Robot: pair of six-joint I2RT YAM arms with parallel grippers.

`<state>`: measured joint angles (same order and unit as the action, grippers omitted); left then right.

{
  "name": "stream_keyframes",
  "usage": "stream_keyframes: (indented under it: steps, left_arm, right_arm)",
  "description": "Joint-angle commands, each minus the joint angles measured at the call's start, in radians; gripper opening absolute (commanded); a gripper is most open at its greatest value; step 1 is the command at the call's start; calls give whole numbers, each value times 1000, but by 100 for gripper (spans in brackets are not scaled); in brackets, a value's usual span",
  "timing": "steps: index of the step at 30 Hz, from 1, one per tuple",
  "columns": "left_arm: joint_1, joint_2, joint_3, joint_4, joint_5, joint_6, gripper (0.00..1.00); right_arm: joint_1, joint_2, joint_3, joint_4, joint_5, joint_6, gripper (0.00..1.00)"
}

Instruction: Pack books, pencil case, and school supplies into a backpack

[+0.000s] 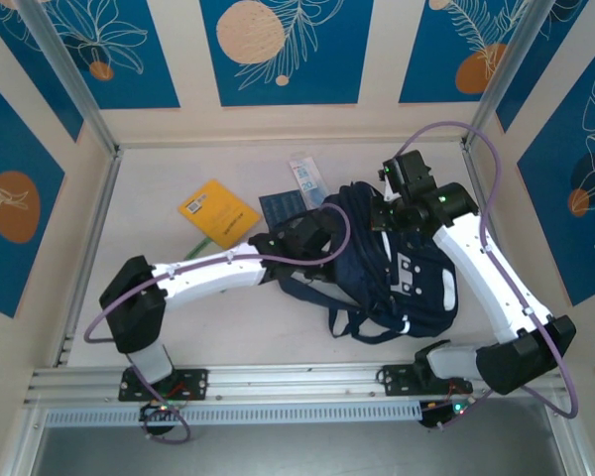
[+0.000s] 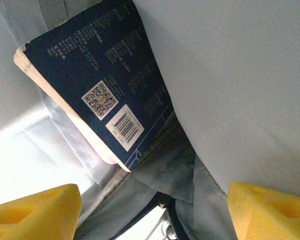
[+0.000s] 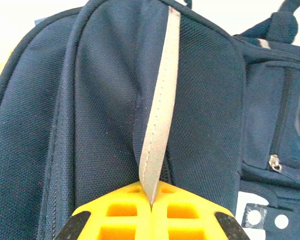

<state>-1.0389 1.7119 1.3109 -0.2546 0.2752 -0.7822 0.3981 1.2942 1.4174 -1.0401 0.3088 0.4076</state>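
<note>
- Reaches into the backpack (image 1: 375, 297) with the left pincer (image 2: 155, 210), held apart and empty; faces a navy book (image 2: 100, 85) just ahead, up-left, leaning on grey lining, long axis slanting upper left to lower right
- Clamps the right pincer (image 3: 151, 205) together on a grey strap (image 3: 160, 100) of the backpack
- Leaves a yellow book (image 1: 218, 212) and second navy book (image 1: 280, 208) on the surface (image 1: 228, 332), nearer the left arm; probably next

left wrist view, centre: navy book (image 2: 95, 85) cover carries a white QR code (image 2: 100, 98) square | lower right of it: white barcode (image 2: 126, 126) label, digits too small to read | pale print rows across the cover: illegible | top view, upper centre: yellow-orange book (image 1: 218, 211), pale blue-white packet (image 1: 306, 178): print unreadable
</note>
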Motion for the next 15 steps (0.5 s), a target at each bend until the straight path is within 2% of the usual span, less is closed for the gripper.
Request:
stream_keyframes:
  steps: [1,6,11,15]
  left_arm:
    - [-32,4,26,-45,22,57,80]
    - [56,-50,-122,-11,30,6,82]
    - [141,-77,-228,94,118,-48,83]
    - [169,-48,-239,127,159,-78,83]
  right_arm:
    - [-7,-11,9,131,125,25,0]
    - [-52,-153,-159,238,-25,56,0]
    - [-184,-349,-382,459,-365,62,0]
    - [-251,-351,-422,452,-450,76,0]
